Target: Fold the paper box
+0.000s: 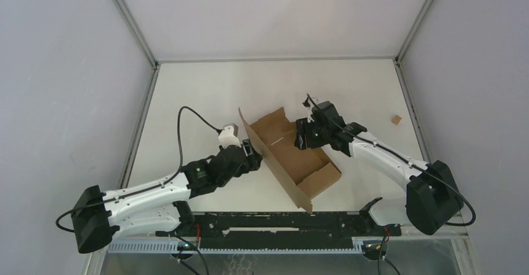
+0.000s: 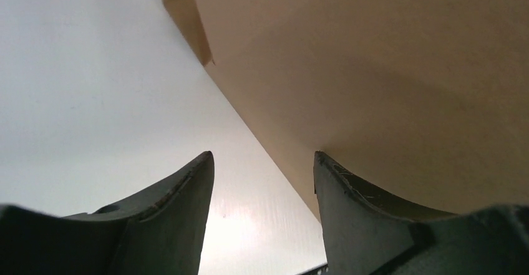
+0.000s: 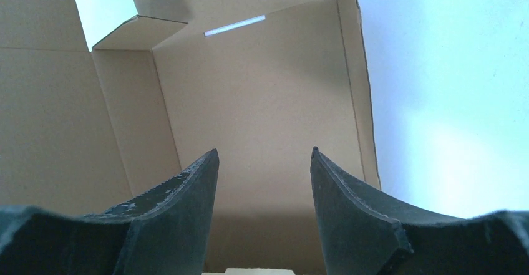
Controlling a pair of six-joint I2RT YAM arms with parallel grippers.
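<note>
Your left gripper (image 2: 262,158) has its jaws apart with nothing between them, just outside the tall raised panel of the plain brown die-cut cardboard box (image 1: 293,156), which sits in the middle of the white table (image 1: 206,94) between both arms. Your right gripper (image 3: 264,153) is likewise spread and empty, hovering over the box's inner floor. You look to be early in the fold: one long panel is up and a corner flap is lifted, but the far walls lie low, no tabs are tucked and nothing is closed. No brand, label or writing shows.
</note>
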